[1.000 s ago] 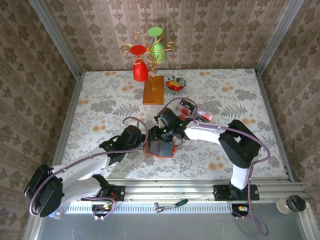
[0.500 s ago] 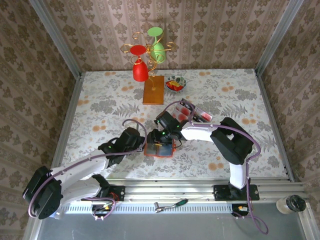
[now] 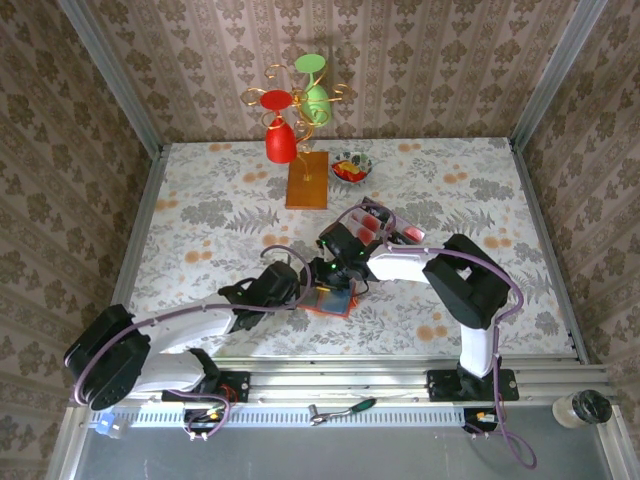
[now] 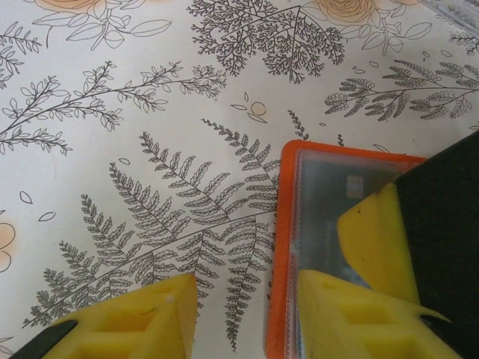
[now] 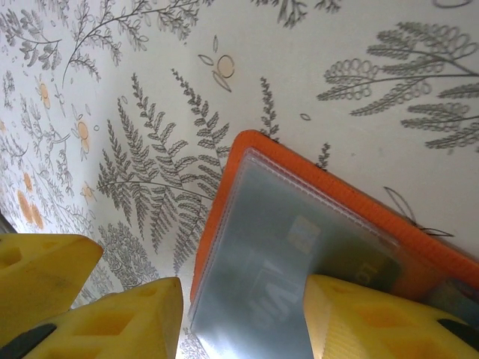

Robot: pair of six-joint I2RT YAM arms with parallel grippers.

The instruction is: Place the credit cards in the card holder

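Observation:
The orange card holder (image 3: pixel 335 303) lies flat on the table in front of both arms. A dark credit card (image 5: pixel 299 247) with white print shows through its clear sleeve. My left gripper (image 4: pixel 243 288) stands open astride the holder's left edge (image 4: pixel 278 284), one finger (image 4: pixel 131 321) on the tablecloth and the other (image 4: pixel 352 318) on the sleeve. From the far side my right gripper (image 5: pixel 243 292) is open over the same holder (image 5: pixel 224 202), one finger (image 5: pixel 382 321) resting on the sleeve. More credit cards (image 3: pixel 374 221), red ones, sit in a clear tray.
The clear tray (image 3: pixel 405 232) stands just behind the right arm. Further back are a wooden stand (image 3: pixel 306 180) hung with red and green glasses and a small bowl (image 3: pixel 350 166). A tool (image 3: pixel 345 407) lies on the front rail.
My left arm has reached further right, up to the holder. The holder has shifted a little right and turned. The right arm's elbow has folded in closer.

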